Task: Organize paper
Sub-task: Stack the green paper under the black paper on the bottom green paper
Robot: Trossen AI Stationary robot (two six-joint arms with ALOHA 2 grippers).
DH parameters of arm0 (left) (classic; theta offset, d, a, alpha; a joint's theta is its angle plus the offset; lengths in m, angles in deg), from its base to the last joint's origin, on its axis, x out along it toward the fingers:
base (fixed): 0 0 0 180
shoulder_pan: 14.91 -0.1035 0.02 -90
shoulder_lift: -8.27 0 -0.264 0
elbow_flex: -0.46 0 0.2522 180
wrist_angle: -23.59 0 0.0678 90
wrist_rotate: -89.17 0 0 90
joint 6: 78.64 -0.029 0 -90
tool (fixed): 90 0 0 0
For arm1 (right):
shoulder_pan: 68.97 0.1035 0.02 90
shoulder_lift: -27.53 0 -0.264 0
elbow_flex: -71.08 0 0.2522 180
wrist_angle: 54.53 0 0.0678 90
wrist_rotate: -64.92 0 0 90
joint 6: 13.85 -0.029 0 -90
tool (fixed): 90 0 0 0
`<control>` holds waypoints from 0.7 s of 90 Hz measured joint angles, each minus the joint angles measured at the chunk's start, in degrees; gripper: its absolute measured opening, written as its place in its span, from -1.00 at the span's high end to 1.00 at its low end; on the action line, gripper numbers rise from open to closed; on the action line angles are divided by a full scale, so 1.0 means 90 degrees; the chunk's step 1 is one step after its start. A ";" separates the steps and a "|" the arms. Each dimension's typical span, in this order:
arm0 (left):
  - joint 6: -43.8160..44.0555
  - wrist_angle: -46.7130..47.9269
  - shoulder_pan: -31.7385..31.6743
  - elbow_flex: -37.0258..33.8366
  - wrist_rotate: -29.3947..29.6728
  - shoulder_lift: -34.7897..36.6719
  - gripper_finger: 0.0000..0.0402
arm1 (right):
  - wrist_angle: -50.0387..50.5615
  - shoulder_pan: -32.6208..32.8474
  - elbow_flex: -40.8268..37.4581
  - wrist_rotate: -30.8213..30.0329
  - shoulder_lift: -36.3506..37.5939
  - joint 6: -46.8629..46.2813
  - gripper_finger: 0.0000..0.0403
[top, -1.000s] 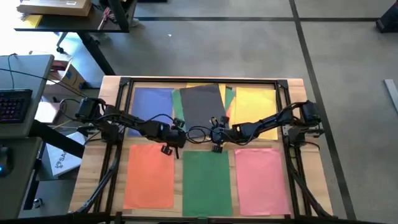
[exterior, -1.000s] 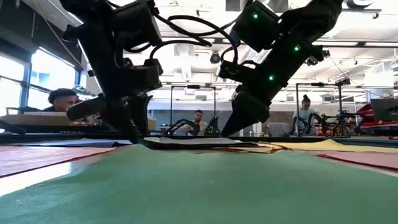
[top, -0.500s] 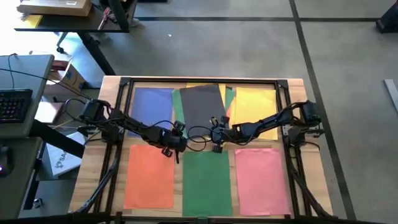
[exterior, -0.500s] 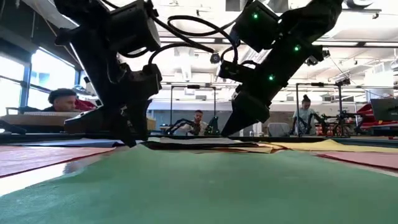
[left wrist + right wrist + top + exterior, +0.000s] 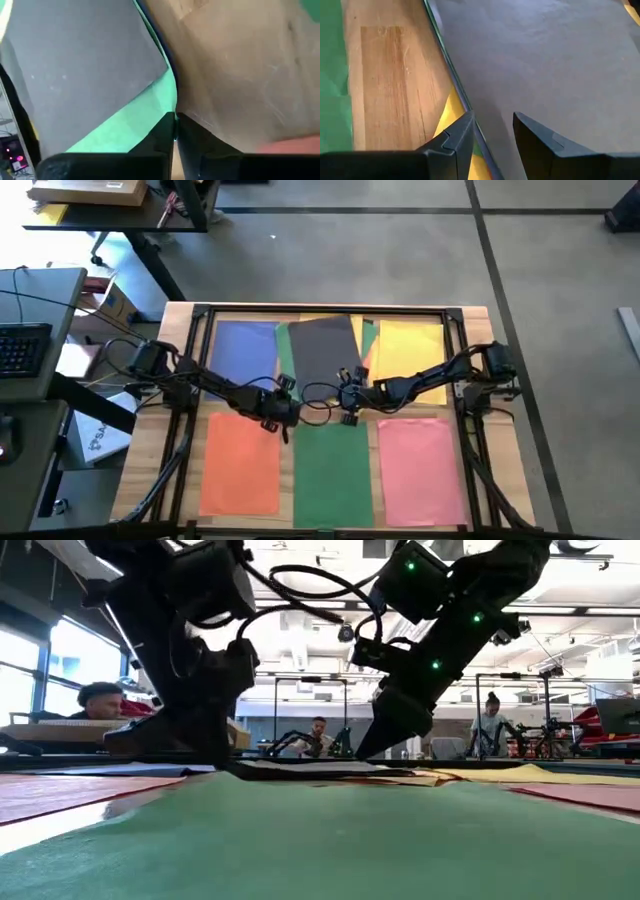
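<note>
The left hand point(image 5: 281, 416) has slid a bit toward the front and is pinched shut at a green sheet's point(image 5: 131, 120) corner, while the right hand point(image 5: 347, 408), narrowly open, waits over the dark grey paper point(image 5: 325, 350) mid-counter, still unsorted.

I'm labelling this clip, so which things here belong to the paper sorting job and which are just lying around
Part of the job:
blue paper
dark grey paper
yellow paper
orange paper
green paper
pink paper
left gripper, shut
right gripper, open

Just lying about:
keyboard
cardboard box
</note>
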 joint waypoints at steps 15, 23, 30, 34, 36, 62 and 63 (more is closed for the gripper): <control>-0.0276 0.0124 0.0107 0.0269 -0.0065 0.0000 0.95 | 0.0004 -0.0156 0.0000 0.0213 -0.0002 -0.0326 0.40; -0.0332 0.0114 0.0134 0.0401 -0.0193 0.0002 0.94 | 0.0026 -0.0304 0.0000 0.0263 -0.0002 -0.0554 0.40; -0.0335 0.0100 0.0119 0.0459 -0.0462 0.0007 0.90 | 0.0060 -0.0423 0.0000 0.0263 -0.0002 -0.0685 0.40; -0.0333 0.0106 0.0098 0.0459 -0.0603 0.0007 0.86 | 0.0085 -0.0481 0.0000 0.0261 -0.0002 -0.0778 0.40; -0.0330 0.0118 0.0085 0.0459 -0.0675 0.0007 0.84 | 0.0104 -0.0514 0.0000 0.0261 -0.0002 -0.0797 0.40; -0.0022 0.0094 -0.0087 0.0386 -0.1308 0.0010 0.39 | 0.0361 -0.0628 0.0000 0.0263 -0.0005 -0.1061 0.40; -0.0013 0.0094 -0.0092 0.0386 -0.1295 0.0010 0.38 | 0.0361 -0.0628 0.0000 0.0263 -0.0005 -0.1064 0.40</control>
